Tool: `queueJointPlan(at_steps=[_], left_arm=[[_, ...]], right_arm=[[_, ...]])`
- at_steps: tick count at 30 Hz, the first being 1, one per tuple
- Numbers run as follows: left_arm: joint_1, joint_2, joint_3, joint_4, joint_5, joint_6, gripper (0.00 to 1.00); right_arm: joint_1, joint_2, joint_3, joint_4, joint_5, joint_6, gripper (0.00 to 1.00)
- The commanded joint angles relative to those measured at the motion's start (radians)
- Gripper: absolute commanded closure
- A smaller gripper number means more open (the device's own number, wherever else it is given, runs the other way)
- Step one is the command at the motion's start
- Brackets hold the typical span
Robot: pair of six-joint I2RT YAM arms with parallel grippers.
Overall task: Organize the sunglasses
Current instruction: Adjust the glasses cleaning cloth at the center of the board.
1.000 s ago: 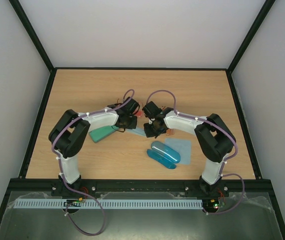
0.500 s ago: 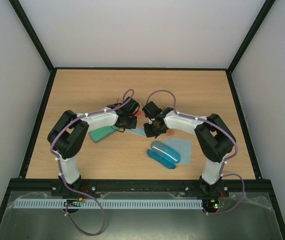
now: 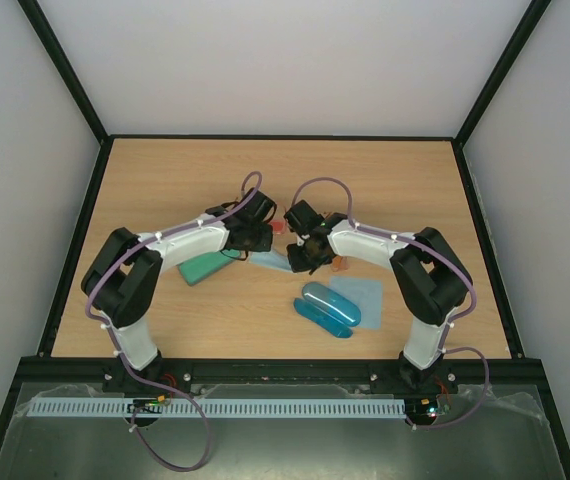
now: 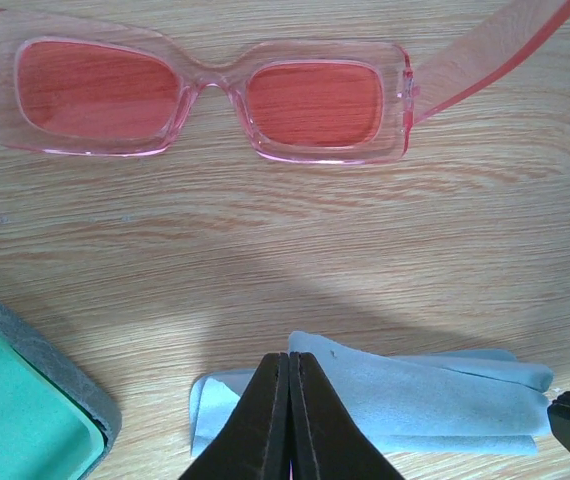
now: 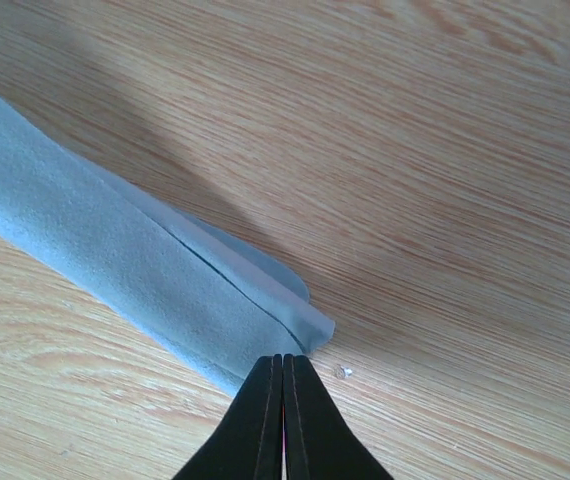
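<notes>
Left side: the left end effector has its fingers pressed together, tips on the far long edge of the pale blue cloth, a soft fabric folded into a long strip. I cannot tell if a layer is caught between them.
Right side: the right end effector is pressed together too, its tip at the rounded corner at the other end of the same strip. Whether it really pinches the cloth is also unclear.
Task's things: the red-pink sunglasses, with a clear pink plastic frame, lie on the light wooden bench just beyond the cloth, apart from it and touched by nothing. Of the orange sunglasses only a small part shows, beside the right wrist.
Step in hand: it seems to be the handling of the cloth by both arms, before any pair goes to a case.
Doing it well: both ends should rise together and level, so the fold does not fall open. The strip should stay low and away from the pink frame, so it does not drag the frame.
Only the left wrist view shows: the lenses and one stretched temple; the soft green case shows in the top view too.
Only the right wrist view shows: the fold layers at the corner.
Only the top view shows: the shiny blue oblong case and a second flat pale blue cloth, both near the right arm.
</notes>
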Motion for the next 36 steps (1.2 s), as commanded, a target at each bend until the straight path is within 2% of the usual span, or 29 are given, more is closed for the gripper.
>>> queueJointPlan(at_steps=[1,6,7,8,9,10,13,21,29,36], left_arm=[[-0.006,-0.023,-0.020,-0.019,-0.013,-0.008,0.98],[-0.006,-0.022,-0.026,-0.015,-0.015,-0.008,0.98],[-0.006,-0.020,-0.030,-0.013,-0.016,-0.008,0.98],[-0.006,-0.018,-0.034,-0.010,-0.015,-0.008,0.98],[-0.006,-0.016,-0.038,-0.008,-0.015,-0.009,0.98],[-0.006,-0.014,-0.042,-0.006,-0.013,-0.011,0.98],[-0.006,-0.013,-0.051,0.002,-0.011,-0.014,0.98],[-0.007,-0.007,-0.054,0.004,-0.010,-0.011,0.98],[-0.006,-0.004,-0.059,0.008,-0.006,-0.013,0.98],[-0.006,-0.004,-0.061,0.012,-0.004,-0.014,0.98]], right_arm=[[-0.005,-0.029,0.025,-0.043,0.014,-0.005,0.99],[-0.008,-0.022,0.024,-0.043,0.043,-0.006,0.98],[-0.013,-0.018,0.026,-0.042,0.034,-0.007,0.92],[-0.016,-0.013,0.029,-0.044,0.030,-0.008,0.80],[-0.017,-0.011,0.033,-0.047,0.031,-0.008,0.73],[-0.018,-0.009,0.035,-0.045,0.029,-0.009,0.72],[-0.019,-0.001,0.038,-0.044,0.023,-0.010,0.72],[-0.020,0.025,0.036,-0.037,-0.010,-0.003,0.83],[-0.017,0.024,0.012,-0.029,-0.036,-0.006,0.82],[-0.018,0.037,-0.004,-0.020,-0.053,0.000,0.86]])
